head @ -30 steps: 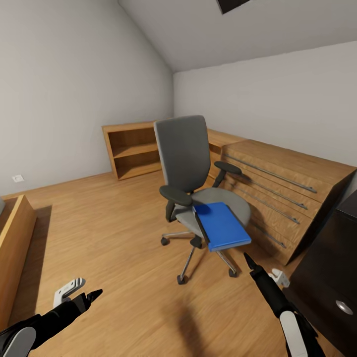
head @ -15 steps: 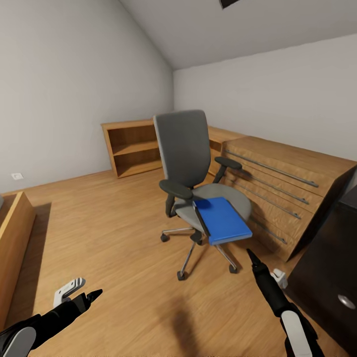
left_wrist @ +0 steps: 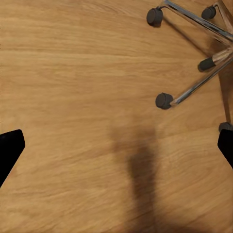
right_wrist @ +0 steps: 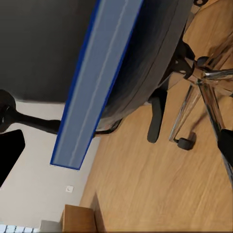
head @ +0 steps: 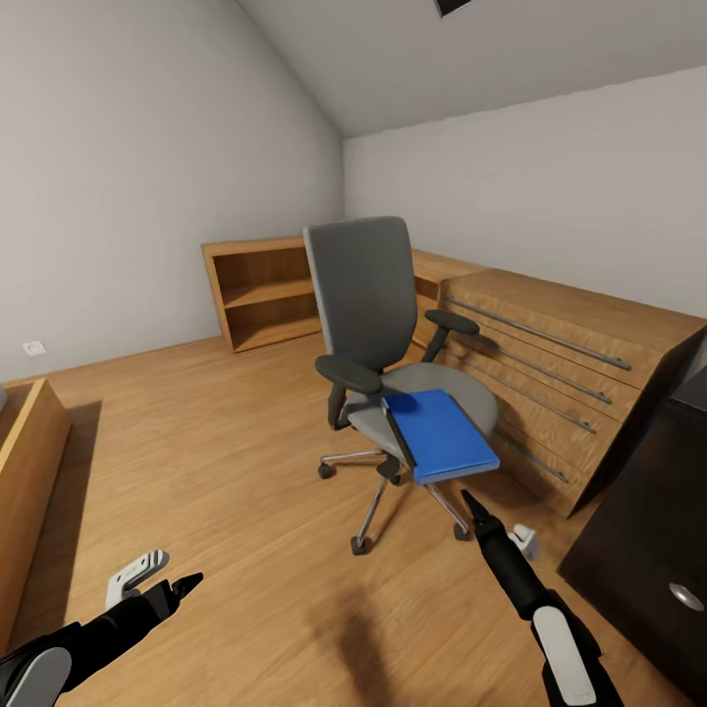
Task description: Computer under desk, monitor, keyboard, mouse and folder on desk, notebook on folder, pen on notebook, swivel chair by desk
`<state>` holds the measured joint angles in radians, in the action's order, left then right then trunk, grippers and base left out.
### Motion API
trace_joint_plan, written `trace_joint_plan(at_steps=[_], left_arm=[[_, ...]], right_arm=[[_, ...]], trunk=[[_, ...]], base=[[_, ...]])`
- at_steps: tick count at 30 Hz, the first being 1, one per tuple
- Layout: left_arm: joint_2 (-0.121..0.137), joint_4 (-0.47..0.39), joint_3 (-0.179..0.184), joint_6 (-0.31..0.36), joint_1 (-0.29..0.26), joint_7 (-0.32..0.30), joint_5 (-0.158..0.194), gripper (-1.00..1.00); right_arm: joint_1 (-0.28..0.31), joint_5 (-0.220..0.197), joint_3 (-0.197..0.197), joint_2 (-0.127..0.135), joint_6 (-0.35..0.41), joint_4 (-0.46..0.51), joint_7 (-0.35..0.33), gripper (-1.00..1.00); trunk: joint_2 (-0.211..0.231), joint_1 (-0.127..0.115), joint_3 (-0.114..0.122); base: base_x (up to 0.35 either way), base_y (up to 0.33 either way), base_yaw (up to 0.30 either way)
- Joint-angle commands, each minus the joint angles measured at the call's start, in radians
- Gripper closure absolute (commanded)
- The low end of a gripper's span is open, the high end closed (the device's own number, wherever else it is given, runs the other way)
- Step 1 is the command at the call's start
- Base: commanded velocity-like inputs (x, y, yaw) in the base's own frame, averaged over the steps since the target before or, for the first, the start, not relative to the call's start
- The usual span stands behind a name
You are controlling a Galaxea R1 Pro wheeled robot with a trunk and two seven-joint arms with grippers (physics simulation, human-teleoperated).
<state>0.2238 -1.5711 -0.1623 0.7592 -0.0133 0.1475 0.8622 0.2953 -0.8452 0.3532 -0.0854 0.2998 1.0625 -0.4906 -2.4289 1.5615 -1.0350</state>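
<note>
The grey swivel chair (head: 378,324) stands mid-room on the wooden floor. A blue folder (head: 439,436) lies on the front of its seat and overhangs the edge. My right gripper (head: 496,520) is open, low and just in front of the folder's near edge, touching nothing. The right wrist view looks up at the folder's edge (right_wrist: 97,82) and the underside of the seat (right_wrist: 145,63), with the right gripper (right_wrist: 116,150) spread wide. My left gripper (head: 157,579) hangs open over bare floor at the lower left. Beyond the left gripper (left_wrist: 116,148) lie the chair's castors (left_wrist: 164,100).
A wooden chest of drawers (head: 560,363) runs along the right wall behind the chair. A dark piece of furniture (head: 648,550) stands at the near right. An open bookshelf (head: 260,295) sits in the far corner, and a low wooden frame (head: 25,471) is at the left.
My right arm has swung left and forward, ending closer to the chair, just below the folder's front edge. The view tilted slightly at first. The left arm has stayed put.
</note>
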Motion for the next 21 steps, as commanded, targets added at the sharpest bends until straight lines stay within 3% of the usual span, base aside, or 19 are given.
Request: trace_joint_plan(at_steps=[1, 7, 21], left_arm=[[0.000, -0.001, 0.000, 0.004, -0.001, 0.010, 0.010, -1.00], [0.000, 0.002, 0.000, 0.003, -0.001, 0.009, 0.011, -1.00], [0.000, 0.014, 0.008, 0.003, -0.001, 0.010, 0.011, -1.00]], right_arm=[[0.001, -0.008, 0.000, -0.007, 0.010, 0.000, -0.002, -1.00], [0.001, -0.007, -0.004, -0.021, 0.010, -0.001, -0.001, -1.00], [0.001, -0.009, -0.001, -0.019, 0.010, 0.001, 0.000, -1.00]], trunk=[[0.000, 0.000, -0.001], [0.000, 0.000, -0.001], [0.000, 0.000, -0.001]], base=[[0.000, 0.000, 0.000], [0.095, 0.012, 0.000], [0.090, 0.007, 0.000]])
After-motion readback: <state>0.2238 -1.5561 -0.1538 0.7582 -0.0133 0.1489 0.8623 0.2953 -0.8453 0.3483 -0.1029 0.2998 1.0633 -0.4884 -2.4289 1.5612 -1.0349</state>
